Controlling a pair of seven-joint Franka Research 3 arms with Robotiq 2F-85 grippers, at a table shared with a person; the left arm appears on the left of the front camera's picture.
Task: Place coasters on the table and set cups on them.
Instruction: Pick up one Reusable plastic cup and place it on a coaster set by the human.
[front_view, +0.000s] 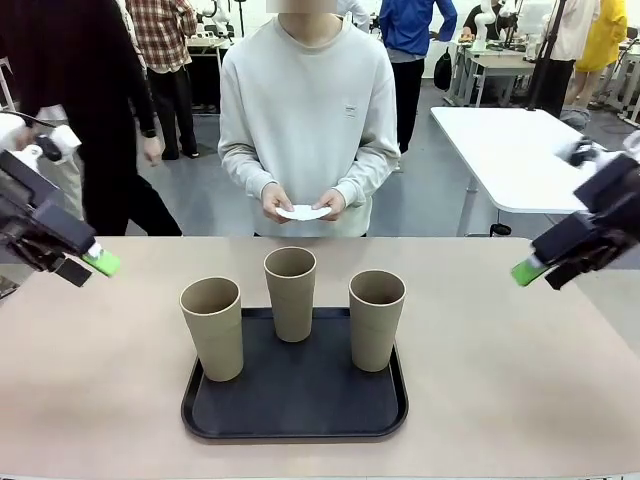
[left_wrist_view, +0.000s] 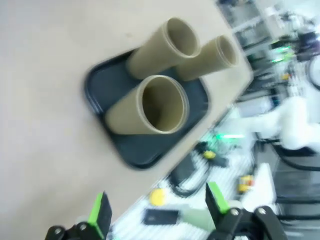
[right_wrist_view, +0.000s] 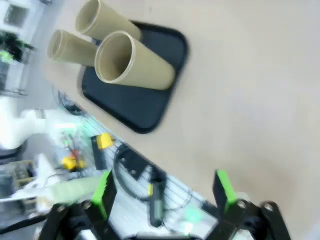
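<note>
Nothing set yet: my left hand (front_view: 100, 262) and right hand (front_view: 527, 270) hover spread and empty, three cups (front_view: 291, 292) on the black tray (front_view: 295, 425) between them, coasters (front_view: 303, 212) beyond with the person (front_view: 307, 110), none on the bench (front_view: 100, 380); all placing remains.

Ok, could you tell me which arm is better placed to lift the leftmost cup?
Probably left: the left claw, open, hovers nearer that cup, while the right claw hangs beyond the other cups.
</note>
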